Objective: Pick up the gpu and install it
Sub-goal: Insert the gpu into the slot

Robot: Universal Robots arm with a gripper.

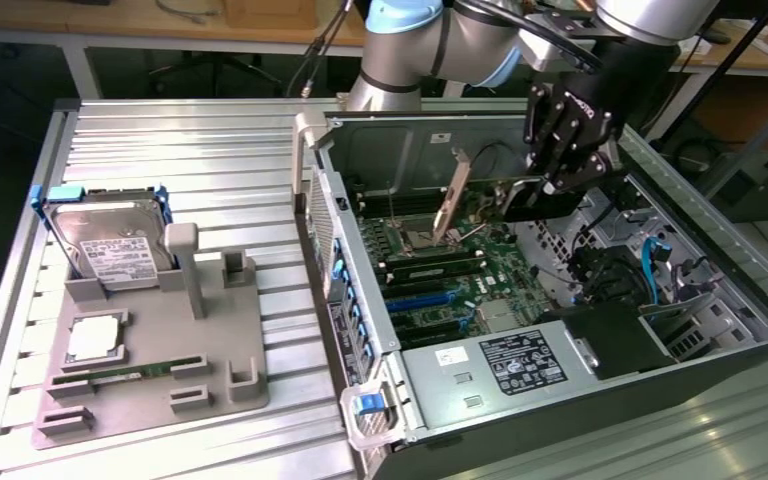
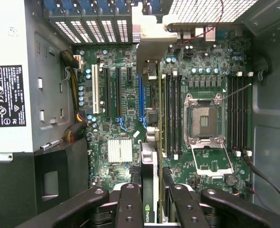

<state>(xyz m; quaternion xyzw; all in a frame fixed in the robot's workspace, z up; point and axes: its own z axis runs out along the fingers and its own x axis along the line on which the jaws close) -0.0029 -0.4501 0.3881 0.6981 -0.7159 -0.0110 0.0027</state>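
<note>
Clamped edge-on between the black fingers (image 2: pixel 130 209) of the gripper (image 1: pixel 544 200): the thin flat gpu (image 1: pixel 454 200) with brownish board side and silver end bracket, held upright inside the open black computer case (image 1: pixel 704 340), long axis running from the gripper toward the case's rear slot wall on the exterior view's left. Hung just above the green motherboard (image 2: pixel 126 102), beside its expansion slots, apparently not yet seated. Alongside on the ribbed metal bench (image 1: pixel 184 150), a grey parts tray (image 1: pixel 224 370) with a silver hard drive (image 1: pixel 111 245).

A ribbed metal table (image 1: pixel 157 150) stands before wooden workbenches (image 1: pixel 224 20) over a dark floor (image 1: pixel 11 80).
</note>
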